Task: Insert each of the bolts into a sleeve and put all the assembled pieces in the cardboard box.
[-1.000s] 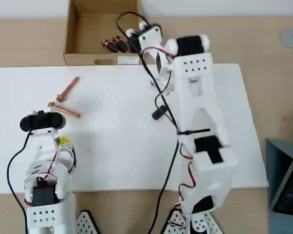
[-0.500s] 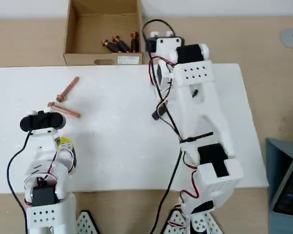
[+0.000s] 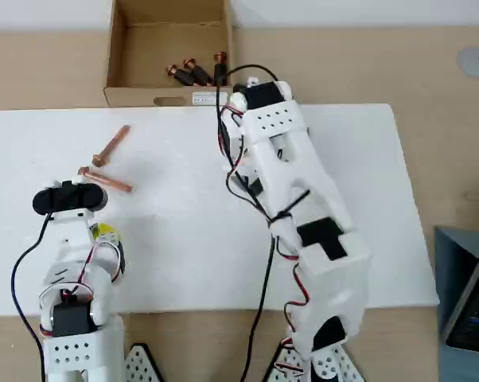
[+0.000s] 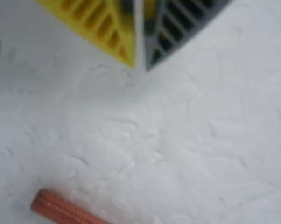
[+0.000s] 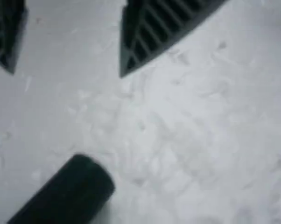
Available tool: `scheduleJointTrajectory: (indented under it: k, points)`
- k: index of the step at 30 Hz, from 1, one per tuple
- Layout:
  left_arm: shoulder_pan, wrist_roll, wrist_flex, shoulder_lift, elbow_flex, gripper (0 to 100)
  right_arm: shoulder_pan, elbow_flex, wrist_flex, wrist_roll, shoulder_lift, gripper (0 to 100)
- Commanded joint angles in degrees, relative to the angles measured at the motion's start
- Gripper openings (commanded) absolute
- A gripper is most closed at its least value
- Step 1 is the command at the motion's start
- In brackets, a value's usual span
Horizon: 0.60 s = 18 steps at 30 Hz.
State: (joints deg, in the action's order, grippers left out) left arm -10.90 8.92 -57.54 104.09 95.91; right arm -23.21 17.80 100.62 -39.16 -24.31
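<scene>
Two bolts lie loose on the white surface (image 3: 184, 239), out in front of the cardboard box (image 3: 116, 56). The first bolt (image 3: 112, 146) is the nearer one to the box. It lies slanted, with its thin end toward the box and its head away from it. The second bolt (image 3: 106, 180) is a little farther from the box and lies almost side-on to the box's front wall. They are probably out there because they have no sleeve yet.

A black sleeve (image 5: 61, 191) lies flat on the white surface too, with one round end showing.

Inside the box, close to its front wall, three finished pieces (image 3: 196, 72) lie in a small bunch. One points straight toward the back of the box and the other two lie slanted.

The right pincer (image 5: 66, 72) is wide open, holds nothing, and has the sleeve close by. It looks ready to pick that sleeve up. The right arm (image 3: 295, 199) leans forward, and its front end is just outside the box's front corner.

The left pincer (image 4: 140, 65) is pinched almost closed, with nothing in it. A bolt's ridged end (image 4: 61, 211) lies near it on the surface. The left arm (image 3: 68, 199) sits well away from the box, right beside the second bolt, likely waiting to grab one.
</scene>
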Motion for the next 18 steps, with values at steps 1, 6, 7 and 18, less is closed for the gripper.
scheduleJointTrajectory:
  k: [1, 6, 7, 18]
  points:
    - [-0.7, 0.0, 1.1, 0.4, -0.2, 2, -0.4, 0.5, -1.1, -0.9, -1.2, 16.6]
    - [-0.7, 0.0, 1.1, 0.4, -0.2, 2, -0.4, 0.5, -5.2, -0.7, -3.0, 16.6]
    - [-0.7, 0.0, 1.1, 0.4, -0.2, 2, -0.4, 0.5, -6.1, -0.6, -3.3, 16.6]
    - [-0.7, 0.0, 1.1, 0.4, -0.2, 2, 0.8, 0.5, -11.2, -0.6, -7.4, 16.6]
